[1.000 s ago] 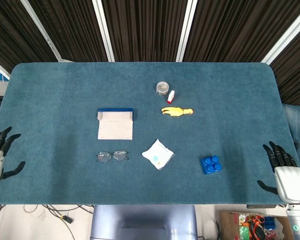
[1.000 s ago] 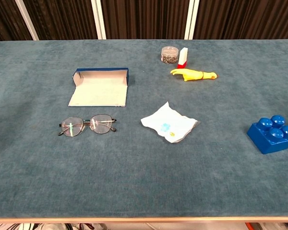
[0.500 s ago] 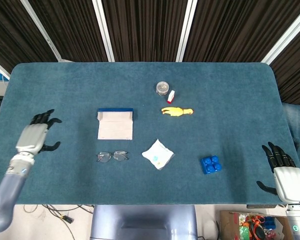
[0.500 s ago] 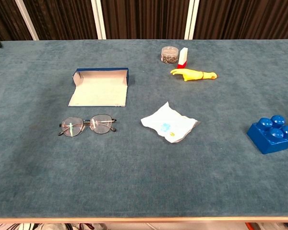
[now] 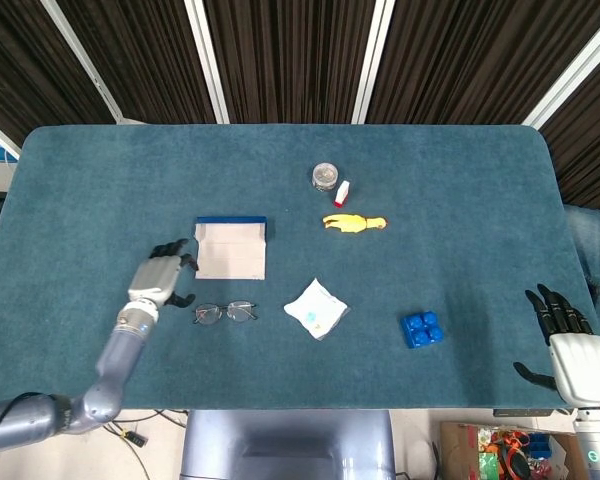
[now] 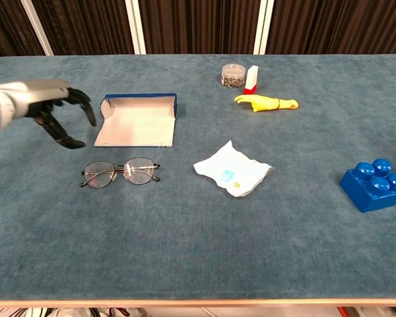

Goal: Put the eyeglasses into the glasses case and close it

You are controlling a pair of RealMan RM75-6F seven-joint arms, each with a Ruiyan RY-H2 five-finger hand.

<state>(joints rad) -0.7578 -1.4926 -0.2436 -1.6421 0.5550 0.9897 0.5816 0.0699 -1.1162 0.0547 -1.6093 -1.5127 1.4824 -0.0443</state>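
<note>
We see the left hand (image 6: 56, 112) empty with fingers spread, near the glasses (image 6: 120, 172), which lie flat just in front of the open case (image 6: 137, 120). We judge thin frames may slip from its fingers. The right hand (image 5: 570, 345) waits open, well apart.

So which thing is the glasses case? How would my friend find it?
Look at the left half of the blue table. The glasses case lies open just behind the eyeglasses. It is the only flat box there, pale inside with a dark blue edge.
</note>
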